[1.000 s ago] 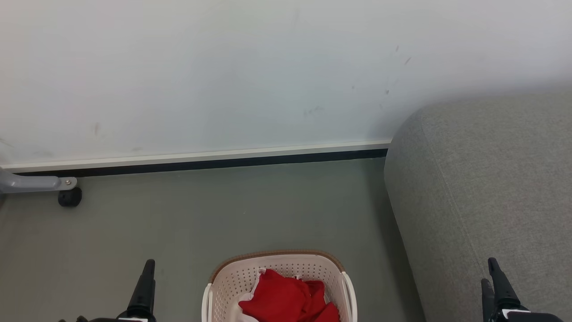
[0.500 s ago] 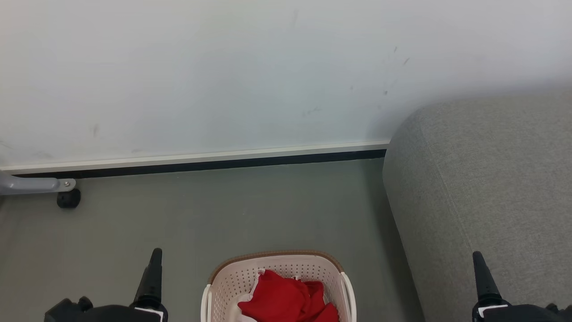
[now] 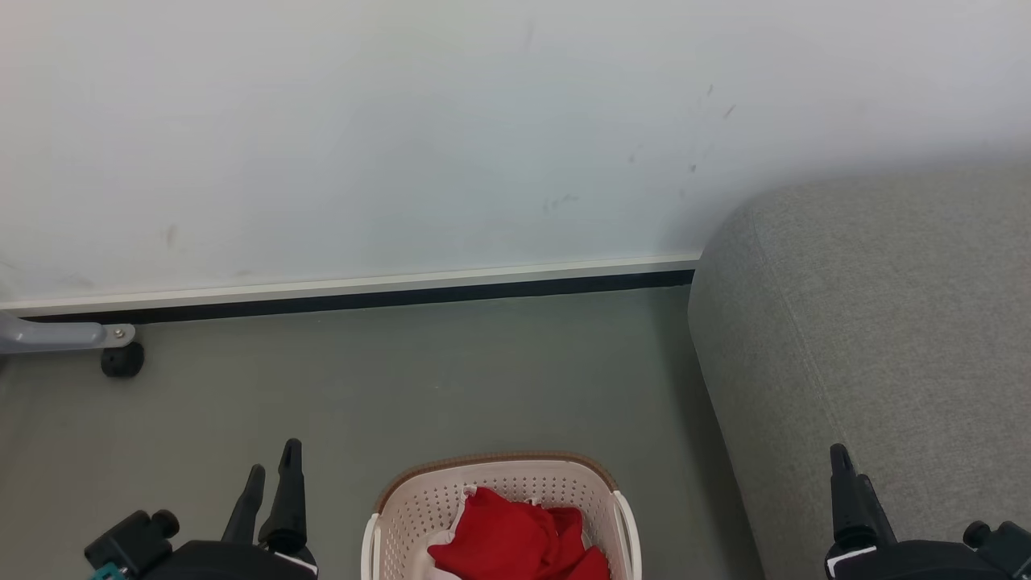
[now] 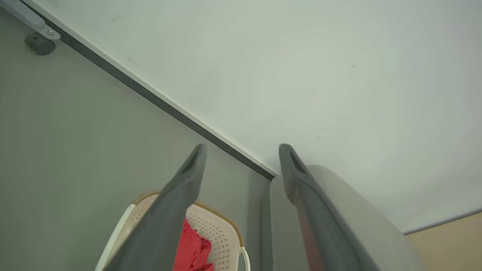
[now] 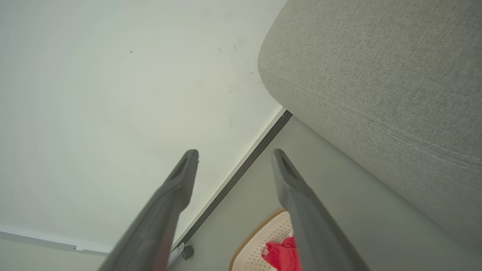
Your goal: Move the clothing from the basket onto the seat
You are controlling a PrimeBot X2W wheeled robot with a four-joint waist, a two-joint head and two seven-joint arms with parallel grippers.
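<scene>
In the right wrist view, a seam (image 5: 376,125) crosses the seat (image 5: 395,56).

One basket (image 3: 419,507); one seat (image 3: 886,322); red clothing (image 3: 499,540) heap, pieces uncountable; one castor (image 3: 122,360); two pairs of jaws.

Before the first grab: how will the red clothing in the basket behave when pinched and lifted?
Likely floppy: the red clothing lies crumpled in soft folds in the basket, so it should drape and trail below a pinch. Probably light for its bulk, being thin-looking fabric. It may drag the white cloth beside it along, since the pieces lie bunched together.
</scene>
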